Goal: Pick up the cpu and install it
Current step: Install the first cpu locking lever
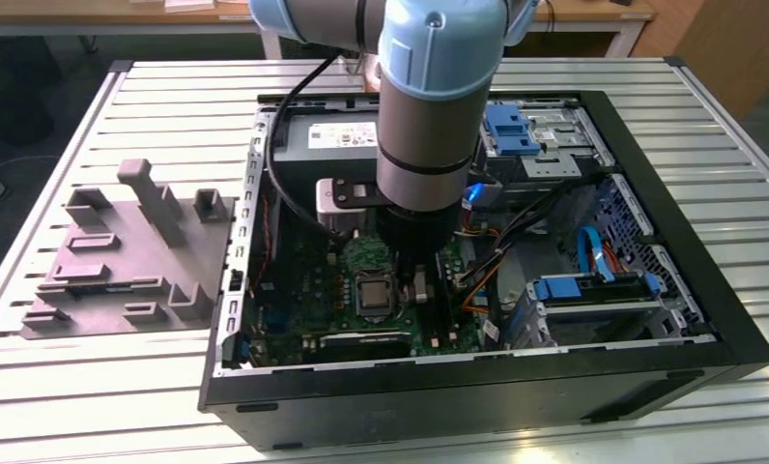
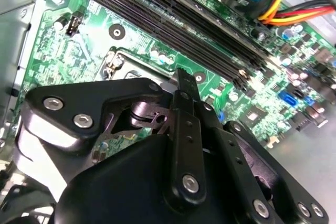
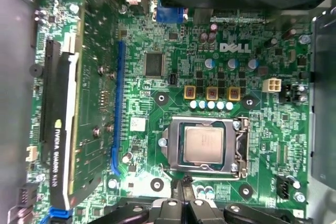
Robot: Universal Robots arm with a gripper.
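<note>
The cpu (image 3: 203, 145), a small square chip with a silvery-beige top, lies flat inside the metal-framed socket (image 3: 240, 148) on the green motherboard (image 3: 173, 40). In the first wrist view my gripper (image 3: 181, 186) hovers just outside the socket's edge, beside the cpu and not touching it. Its fingertips (image 2: 182, 80) are pressed together over the board in the second wrist view, with nothing between them. In the exterior view the arm (image 1: 423, 145) reaches down into the open computer case (image 1: 694, 290), above the socket (image 1: 372, 290).
Memory slots (image 2: 173, 19) and a cable bundle (image 2: 283, 3) run near the gripper. A black expansion card (image 3: 60, 129) stands along one side of the board. Blue drive bays (image 1: 591, 290) fill the case's right in the exterior view. A grey moulded fixture (image 1: 127, 251) lies on the slatted table's left.
</note>
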